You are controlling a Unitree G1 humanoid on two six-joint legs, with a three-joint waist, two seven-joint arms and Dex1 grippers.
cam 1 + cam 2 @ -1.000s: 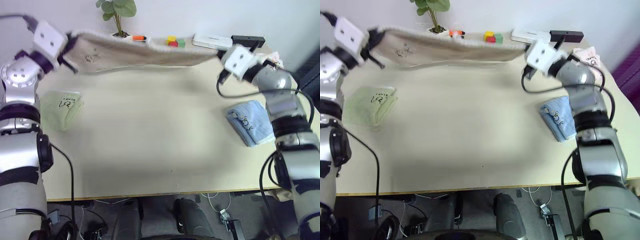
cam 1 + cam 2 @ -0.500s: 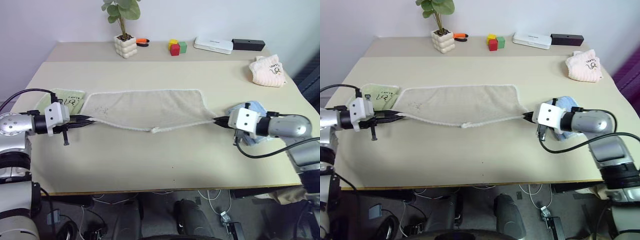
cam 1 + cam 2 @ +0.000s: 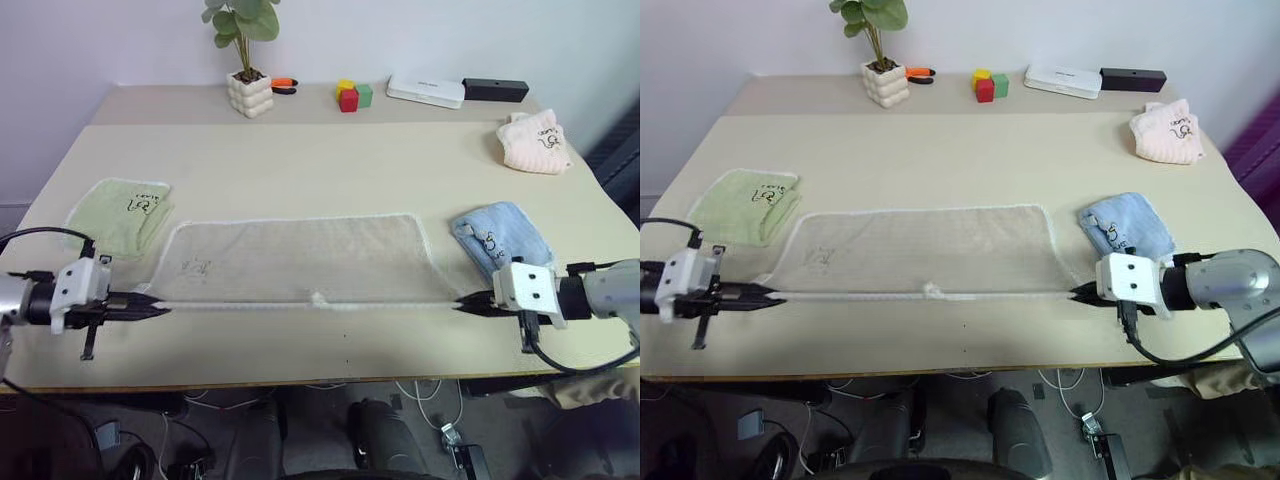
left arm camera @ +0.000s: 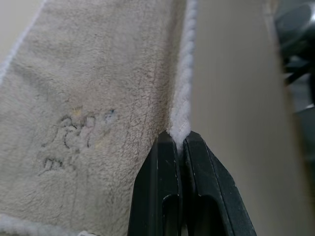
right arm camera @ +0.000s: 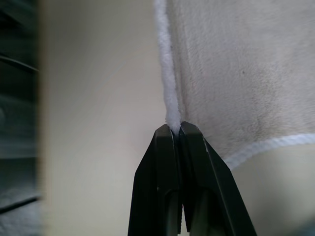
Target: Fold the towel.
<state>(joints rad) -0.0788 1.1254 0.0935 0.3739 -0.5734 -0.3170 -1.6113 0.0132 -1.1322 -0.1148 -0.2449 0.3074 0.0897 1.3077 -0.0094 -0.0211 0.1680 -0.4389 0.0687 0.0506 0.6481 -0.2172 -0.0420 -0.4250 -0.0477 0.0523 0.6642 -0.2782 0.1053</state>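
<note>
Nearest to us, along the front of the desk [image 3: 300, 340], the left gripper [image 3: 160, 301] and the right gripper [image 3: 462, 304] face each other from opposite ends of the towel [image 3: 300, 262]. The left fingers [image 4: 165, 187] are pressed together on the white edging at the towel's near left corner, and in the left wrist view we see that corner pinched right at the tips, with the dark embroidered mark [image 4: 74, 140] on the cloth just beside them. The right fingers [image 5: 167, 182] are likewise clamped on the white edging at the near right corner. Between the two grippers the near edge of the towel runs as a straight, taut white line, with a small white loop [image 3: 318, 297] near its middle. Behind that line the beige towel lies spread flat on the desk, its far edge parallel to the near one. To the left of it, just beside its far left corner, sits a folded green towel [image 3: 118, 212]; to the right, near the far right corner, a folded blue towel [image 3: 502, 240]. Farther back on the right we see a bunched pink cloth [image 3: 534, 141]. Along the back of the desk stand a potted plant [image 3: 247, 60], coloured blocks [image 3: 353, 95], a white box [image 3: 427, 89] and a black bar [image 3: 495, 89].
</note>
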